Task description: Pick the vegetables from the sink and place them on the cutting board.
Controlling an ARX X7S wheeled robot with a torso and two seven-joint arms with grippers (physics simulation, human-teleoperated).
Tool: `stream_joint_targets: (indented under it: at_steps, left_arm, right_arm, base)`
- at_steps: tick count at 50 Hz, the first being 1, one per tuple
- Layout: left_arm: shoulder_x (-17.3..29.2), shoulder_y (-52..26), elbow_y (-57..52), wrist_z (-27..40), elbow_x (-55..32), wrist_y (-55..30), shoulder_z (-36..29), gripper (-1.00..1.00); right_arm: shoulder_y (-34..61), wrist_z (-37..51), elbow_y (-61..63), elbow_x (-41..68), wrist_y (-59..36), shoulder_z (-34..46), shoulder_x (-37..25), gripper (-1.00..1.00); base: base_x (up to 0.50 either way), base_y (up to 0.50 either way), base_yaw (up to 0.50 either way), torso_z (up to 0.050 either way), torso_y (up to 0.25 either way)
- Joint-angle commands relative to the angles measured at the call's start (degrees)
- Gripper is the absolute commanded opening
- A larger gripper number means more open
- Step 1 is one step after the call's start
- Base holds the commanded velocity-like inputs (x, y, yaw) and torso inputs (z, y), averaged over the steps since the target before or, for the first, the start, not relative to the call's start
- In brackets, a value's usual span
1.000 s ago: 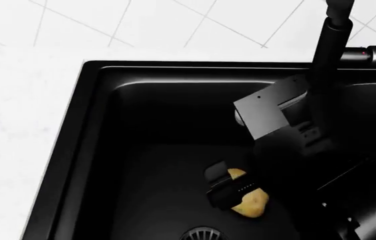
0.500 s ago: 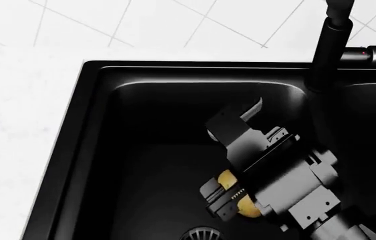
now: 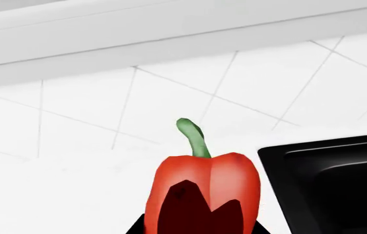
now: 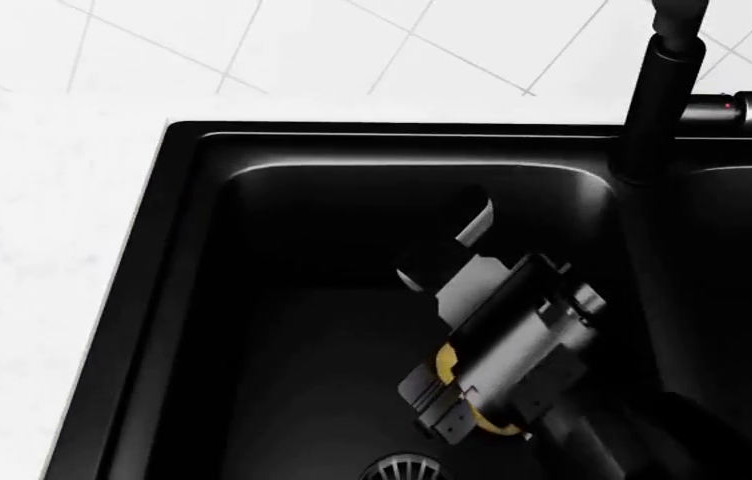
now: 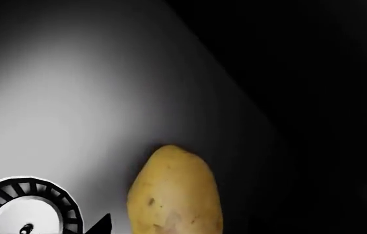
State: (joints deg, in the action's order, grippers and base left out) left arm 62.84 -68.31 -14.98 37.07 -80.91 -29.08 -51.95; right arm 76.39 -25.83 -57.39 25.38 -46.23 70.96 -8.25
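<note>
The right gripper (image 4: 454, 400) is seen in the head view reaching down into the left basin of the black sink (image 4: 189, 300), with the arm's grey and black body slanting above it. The potato (image 4: 463, 385) shows as slivers of yellow on either side of the gripper, low in the basin and just beside the round slotted drain (image 4: 410, 468). The gripper appears to straddle the potato, but whether it is clamped on it cannot be told. In the right wrist view the potato (image 5: 175, 192) fills the lower middle, its tan skin marked with brown specks, with the metal drain (image 5: 24, 209) close by on the basin floor.

The red pepper (image 3: 206, 192) is shown in the left wrist view, held upright between the dark fingers (image 3: 138, 226) of the left gripper, its green stem (image 3: 193, 139) pointing up. The pepper is held over the white surface (image 3: 60, 195), with a corner of the sink (image 3: 327, 180) to one side and a tiled white wall (image 3: 170, 97) behind. A tall black faucet (image 4: 663, 80) stands at the sink's back rim.
</note>
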Motion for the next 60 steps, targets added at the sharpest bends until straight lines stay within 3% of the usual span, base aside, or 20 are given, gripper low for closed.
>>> stream_joint_targets:
  at_steps: [1,18,40,41,53,54,57,60]
  left_arm:
    - [-1.85,0.47,0.66,-0.23,0.15,3.11,-0.06,-1.00]
    - [0.65,1.63,0.13,-2.19,0.63,4.05,0.30,-1.00]
    - [0.59,2.01,0.43,-0.69,-1.29,3.92,0.88,-1.00]
    - [0.59,2.04,0.43,-0.52,-1.34,3.94,0.91,-1.00]
    - [0.55,2.12,0.47,-0.96,-1.47,3.90,1.04,-1.00]
    - [0.55,2.13,0.48,-1.00,-1.48,3.91,1.05,-1.00]
    - [0.54,2.23,0.50,-1.03,-1.59,4.03,1.13,-1.00]
    - [0.54,2.36,0.50,-1.15,-1.59,4.26,1.22,-1.00]
  right_arm:
    - [1.61,-6.55,-16.87,-3.20,8.95,2.22,6.45,1.00]
    - [0.56,-8.75,-17.53,-8.24,7.59,-3.65,6.02,1.00]
    - [-0.18,-9.15,-17.58,-19.86,7.95,-13.23,6.73,1.00]
    - [-0.21,-7.48,-17.58,-20.00,9.09,-14.21,6.67,-1.00]
    - [1.51,-8.61,-16.25,-21.90,9.80,-15.56,7.32,-1.00]
    - [1.11,-8.57,-13.58,-21.86,8.11,-15.50,6.57,-1.00]
    - [-3.17,-8.66,11.54,-21.05,-7.21,-15.40,-0.65,-1.00]
    - [-4.72,-8.05,22.50,-19.62,-14.97,-17.19,-3.21,-1.00]
  base:
    - [0.00,0.00,0.00,0.000,0.000]
    - [0.00,0.00,0.00,0.000,0.001]
    - [0.00,0.00,0.00,0.000,-0.137]
    - [0.00,0.00,0.00,0.000,0.000]
    - [0.00,0.00,0.00,0.000,0.000]
    - [0.00,0.00,0.00,0.000,0.000]
    - [0.00,0.00,0.00,0.000,0.000]
    - [0.00,0.00,0.00,0.000,0.000]
